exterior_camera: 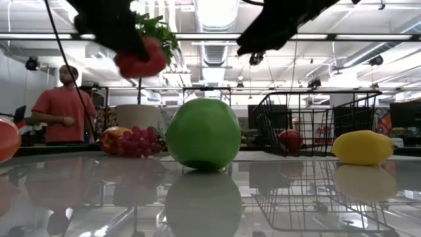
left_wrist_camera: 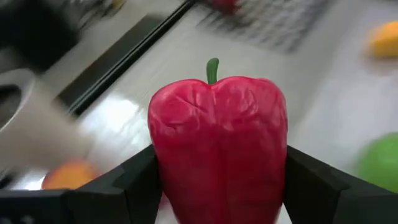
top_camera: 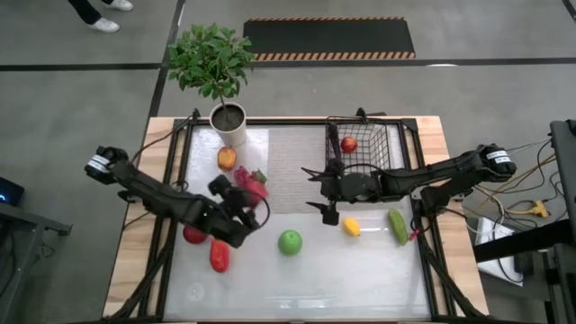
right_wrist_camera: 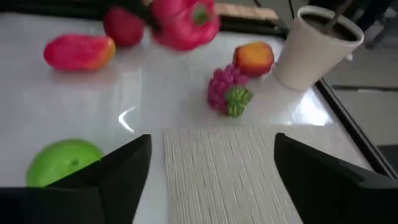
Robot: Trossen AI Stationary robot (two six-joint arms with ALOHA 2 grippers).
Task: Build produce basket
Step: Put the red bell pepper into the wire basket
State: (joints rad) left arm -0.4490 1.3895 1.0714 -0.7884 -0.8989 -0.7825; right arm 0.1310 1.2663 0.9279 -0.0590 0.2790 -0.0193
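The glossy white tabletop [exterior_camera: 79, 197] mirrors the smooth, shiny green plastic apple [exterior_camera: 203, 133]; the black wire-mesh basket [top_camera: 369, 148] looks like matt metal; the red plastic pepper [left_wrist_camera: 217, 149] looks waxy.

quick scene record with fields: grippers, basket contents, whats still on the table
left gripper: shut on red pepper, lifted off the table
right gripper: open, empty, beside the basket
in basket: red apple
on table: green apple, lemon, cucumber, grapes
also there: potted plant
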